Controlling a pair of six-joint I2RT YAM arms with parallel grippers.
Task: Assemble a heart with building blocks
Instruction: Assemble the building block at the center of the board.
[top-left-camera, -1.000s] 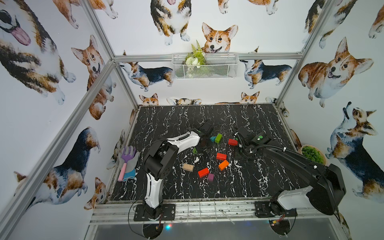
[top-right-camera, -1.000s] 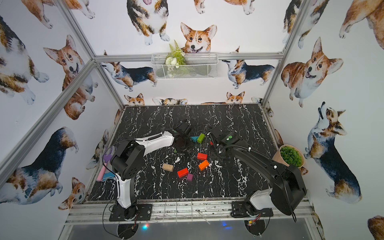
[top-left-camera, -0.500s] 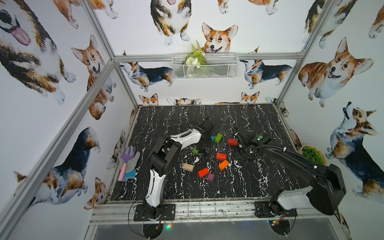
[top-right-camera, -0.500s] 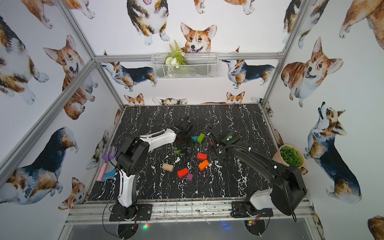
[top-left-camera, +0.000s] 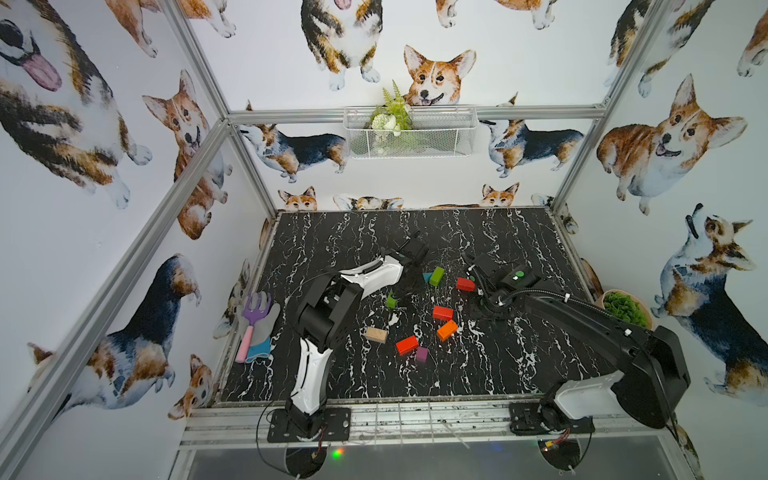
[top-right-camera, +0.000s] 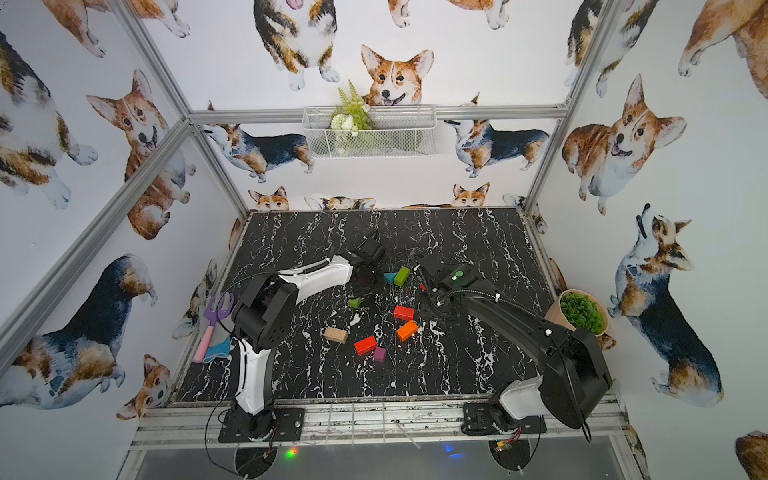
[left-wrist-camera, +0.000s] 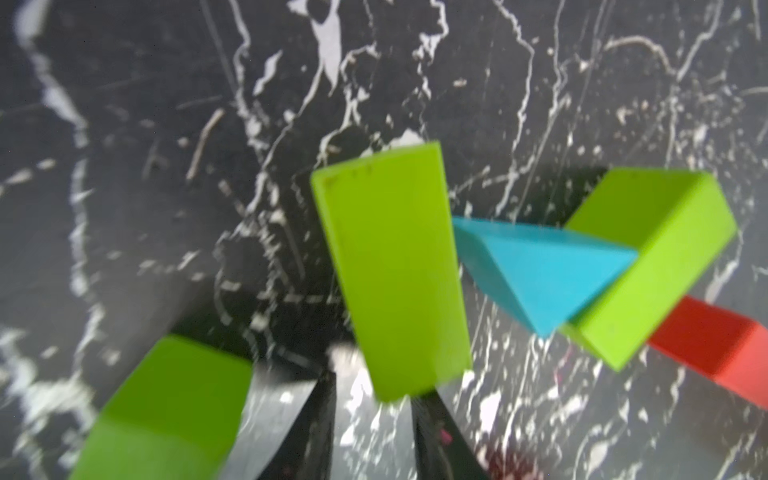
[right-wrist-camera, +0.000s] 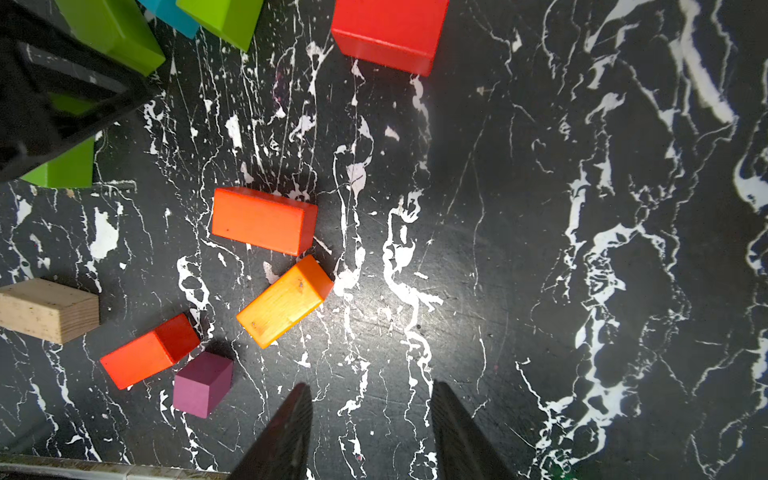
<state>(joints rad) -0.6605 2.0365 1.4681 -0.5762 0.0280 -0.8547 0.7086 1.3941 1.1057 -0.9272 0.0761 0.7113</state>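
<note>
Centrally on your table (top-left-camera: 519, 365), the building blocks (top-right-camera: 365, 345) lie loose in a rough ring. Your left tool (left-wrist-camera: 374, 401) shows its fingers apart with a green brick (left-wrist-camera: 390, 270) at their tips. That wrist view is blurred, so you cannot tell whether the brick is clamped. Just beside it sits the teal triangle (left-wrist-camera: 540, 270), touching a second green brick (left-wrist-camera: 648, 266), with a far red brick (top-left-camera: 465, 284) near them. A third green brick (top-left-camera: 390, 300) lies closer to the arm bases, by the left arm. Toward the front edge are a middle red brick (top-left-camera: 442, 312), the orange brick (top-left-camera: 447, 330), and a near red brick (top-left-camera: 407, 345) just beside the purple cube (top-left-camera: 422, 354). The beige brick (top-left-camera: 376, 335) lies apart on the left arm's side. Your right tool (right-wrist-camera: 370, 432) hovers released over bare table, grasping nothing.
</note>
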